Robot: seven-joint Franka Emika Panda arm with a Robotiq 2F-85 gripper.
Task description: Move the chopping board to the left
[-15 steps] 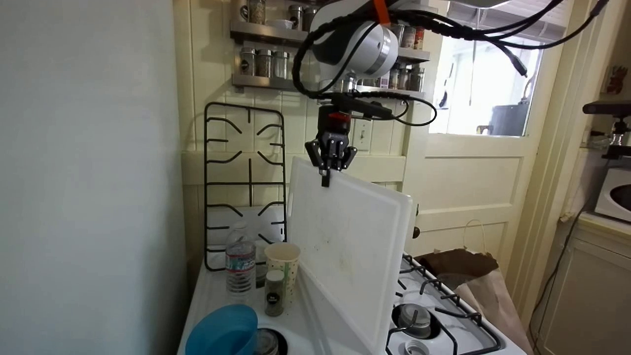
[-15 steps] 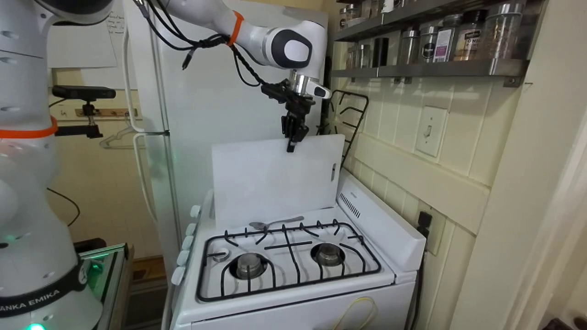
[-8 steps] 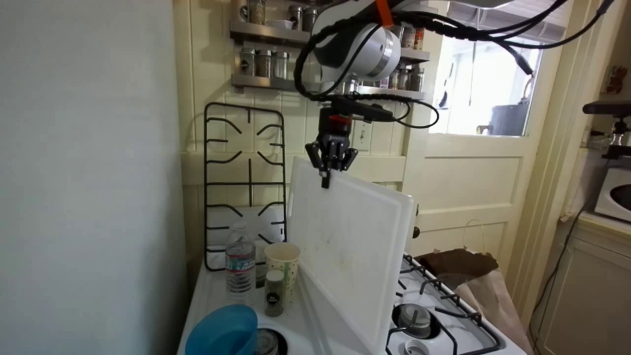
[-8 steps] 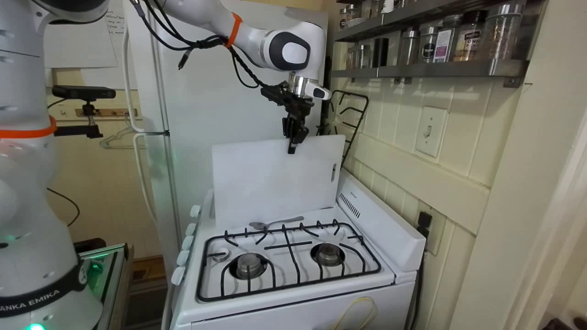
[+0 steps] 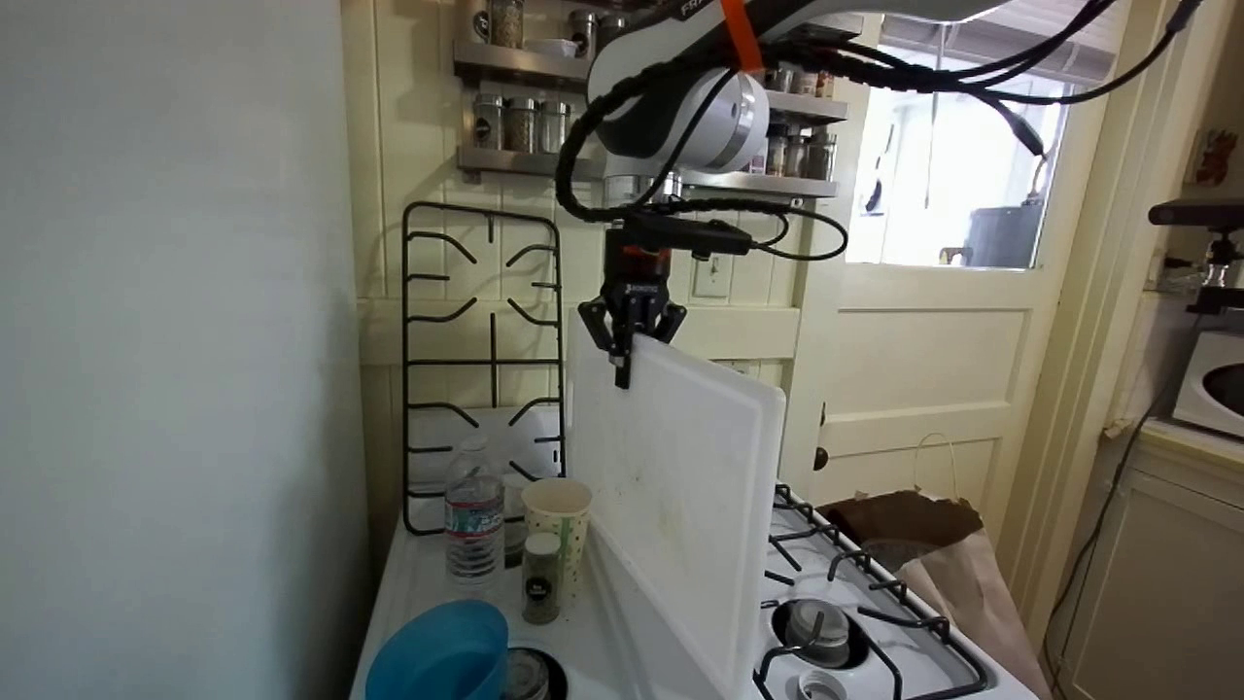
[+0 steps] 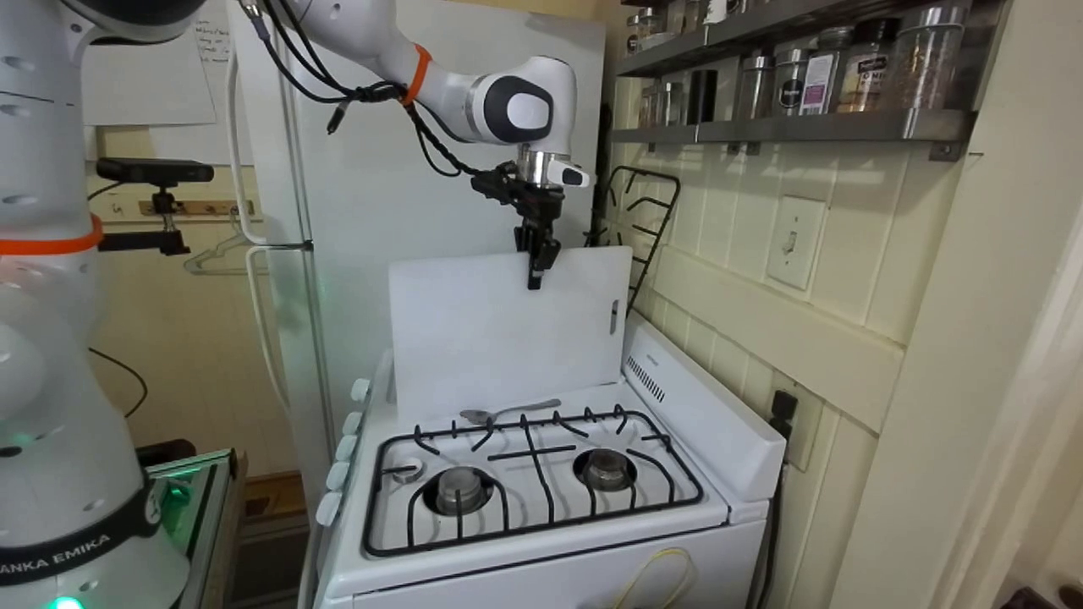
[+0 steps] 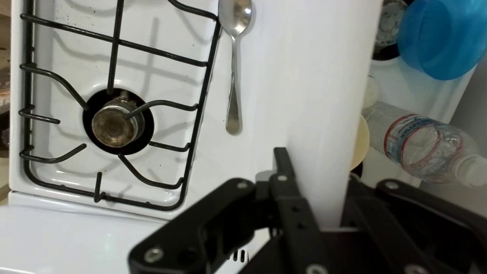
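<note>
Wrist view, and the chopping board [image 7: 338,95] is pinched by the gripper [image 7: 317,165]: one finger is laid on each broad face, no slack seen on the visible side, though the finger at frame right is partly hidden. In both exterior views the board is seen stood on edge directly under the gripper, its top edge caught a little past the middle, toward the slotted end. Now for the crux: with the long axis run from mid-frame to lower right in an exterior view, where the paper cup [image 5: 570,530] is set just beside the broad face, any shift toward frame left must, it is judged, be made face-first, across that axis. Farther left, the water bottle [image 5: 474,525] is seen. Whether the bottom edge is borne by the stovetop [image 5: 607,651] cannot be told.
</note>
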